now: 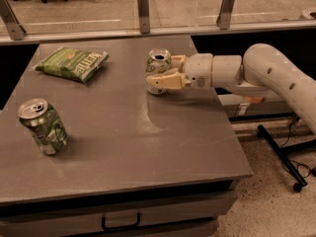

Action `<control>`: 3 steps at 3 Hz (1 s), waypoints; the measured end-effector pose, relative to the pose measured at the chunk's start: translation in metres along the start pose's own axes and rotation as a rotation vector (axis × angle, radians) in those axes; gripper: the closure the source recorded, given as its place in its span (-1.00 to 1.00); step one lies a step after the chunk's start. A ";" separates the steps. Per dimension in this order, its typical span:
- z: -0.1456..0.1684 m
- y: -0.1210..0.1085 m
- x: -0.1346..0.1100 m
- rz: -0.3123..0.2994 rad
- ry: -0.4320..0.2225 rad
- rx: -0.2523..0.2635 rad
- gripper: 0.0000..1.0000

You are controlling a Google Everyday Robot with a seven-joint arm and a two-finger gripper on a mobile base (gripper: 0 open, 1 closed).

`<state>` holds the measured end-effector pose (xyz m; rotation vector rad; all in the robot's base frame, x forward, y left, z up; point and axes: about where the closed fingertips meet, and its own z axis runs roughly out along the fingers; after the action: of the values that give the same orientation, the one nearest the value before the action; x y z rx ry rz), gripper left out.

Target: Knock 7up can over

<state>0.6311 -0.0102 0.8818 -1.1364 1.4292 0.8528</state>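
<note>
The 7up can [158, 61], pale silvery with light green swirls, stands upright at the back right of the grey table [123, 147]. My gripper [161, 73] reaches in from the right at can height. It is open, with its fingers on either side of the can. The near finger [165, 81] lies across the front of the can's lower body and hides it. The far finger [178, 60] sits behind the can on its right. I cannot tell whether either finger touches the can.
A darker green patterned can [43, 126] stands upright at the front left. A green chip bag [72, 63] lies at the back left. A glass barrier with metal posts [143, 4] runs behind the table. A black stand's foot [284, 154] is on the floor at the right.
</note>
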 end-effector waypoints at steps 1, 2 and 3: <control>0.011 0.001 -0.029 -0.082 0.087 -0.056 0.73; 0.021 0.001 -0.042 -0.191 0.312 -0.140 1.00; 0.028 0.009 -0.025 -0.288 0.592 -0.253 1.00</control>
<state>0.6301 0.0236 0.9002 -1.8460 1.5937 0.5180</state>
